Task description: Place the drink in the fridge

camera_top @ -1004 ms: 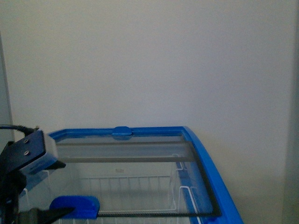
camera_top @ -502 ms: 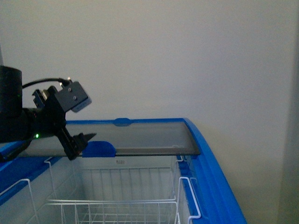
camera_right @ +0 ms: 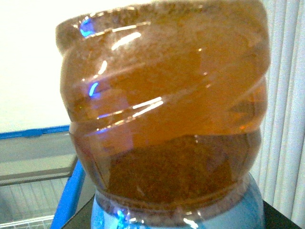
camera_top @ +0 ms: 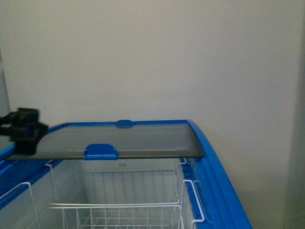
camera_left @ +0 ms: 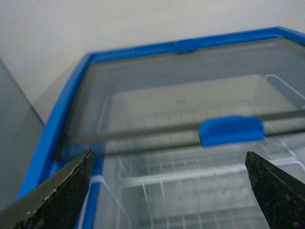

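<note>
Left claw (camera_left: 167,153) gapes wide and empty at the fridge (camera_top: 217,162), whose opening lies just below and ahead of its fingers. The bottle (camera_right: 162,109) crowds the right claw's camera and hides the fingers, so that grip cannot be told, nor the bottle's long axis. Ribbed clear plastic, amber liquid. The smooth glass lid (camera_top: 143,139) covers only the far part, with a white wire basket (camera_top: 119,210) showing nearer.
</note>
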Action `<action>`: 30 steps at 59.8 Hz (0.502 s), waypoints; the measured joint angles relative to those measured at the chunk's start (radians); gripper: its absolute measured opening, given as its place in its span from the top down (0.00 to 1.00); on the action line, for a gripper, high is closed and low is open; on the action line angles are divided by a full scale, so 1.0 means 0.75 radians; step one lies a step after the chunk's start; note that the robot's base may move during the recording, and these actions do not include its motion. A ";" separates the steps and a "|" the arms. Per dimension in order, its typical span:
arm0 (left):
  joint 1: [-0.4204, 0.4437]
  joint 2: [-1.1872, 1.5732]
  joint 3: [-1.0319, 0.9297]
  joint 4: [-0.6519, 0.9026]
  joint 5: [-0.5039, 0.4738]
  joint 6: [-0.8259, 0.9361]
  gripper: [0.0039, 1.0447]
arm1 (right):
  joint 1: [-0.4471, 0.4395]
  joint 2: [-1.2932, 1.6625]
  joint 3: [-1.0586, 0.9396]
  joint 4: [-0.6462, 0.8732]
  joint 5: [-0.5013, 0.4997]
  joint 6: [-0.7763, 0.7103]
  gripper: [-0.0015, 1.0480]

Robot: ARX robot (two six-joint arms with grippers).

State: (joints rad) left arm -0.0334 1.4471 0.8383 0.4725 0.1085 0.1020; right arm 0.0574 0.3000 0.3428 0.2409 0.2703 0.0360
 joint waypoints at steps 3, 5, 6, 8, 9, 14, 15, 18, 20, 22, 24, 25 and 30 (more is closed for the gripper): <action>0.020 -0.204 -0.203 -0.075 0.021 -0.143 0.08 | 0.000 0.000 0.000 0.000 0.000 0.001 0.62; 0.038 -0.306 -0.303 -0.120 0.028 -0.202 0.08 | 0.000 0.000 0.000 0.000 0.001 0.000 0.62; 0.039 -0.371 -0.380 -0.097 0.000 -0.204 0.10 | 0.000 0.000 0.000 0.000 0.001 0.001 0.62; 0.040 -0.458 -0.502 0.002 -0.068 -0.203 0.15 | 0.000 0.000 0.000 0.000 0.001 0.000 0.62; 0.042 -0.511 -0.577 0.077 -0.105 -0.199 0.18 | 0.000 0.000 0.000 0.000 0.001 0.000 0.62; 0.043 -0.688 -0.795 0.285 -0.142 -0.169 0.35 | -0.046 0.028 0.065 -0.170 -0.156 -0.062 0.62; 0.043 -0.710 -0.816 0.290 -0.142 -0.166 0.38 | -0.069 0.055 0.116 -0.295 -0.244 -0.115 0.62; 0.043 -0.753 -0.861 0.289 -0.141 -0.161 0.48 | -0.070 0.132 0.271 -0.625 -0.439 -0.278 0.62; 0.041 -0.775 -0.886 0.284 -0.138 -0.157 0.55 | -0.016 0.188 0.348 -0.791 -0.503 -0.380 0.62; 0.041 -0.800 -0.908 0.274 -0.142 -0.156 0.62 | 0.056 0.264 0.402 -0.875 -0.515 -0.491 0.62; 0.041 -0.822 -0.922 0.266 -0.143 -0.155 0.67 | 0.114 0.327 0.434 -0.886 -0.517 -0.559 0.62; 0.041 -0.831 -0.926 0.263 -0.144 -0.155 0.69 | 0.133 0.352 0.447 -0.885 -0.517 -0.604 0.62; 0.041 -0.877 -0.948 0.244 -0.144 -0.153 0.79 | 0.244 0.507 0.550 -0.859 -0.506 -0.779 0.62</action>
State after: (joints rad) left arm -0.0025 0.7891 0.1272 0.6556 0.0002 -0.0124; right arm 0.2401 0.6800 0.7551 -0.4030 -0.1089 -0.5480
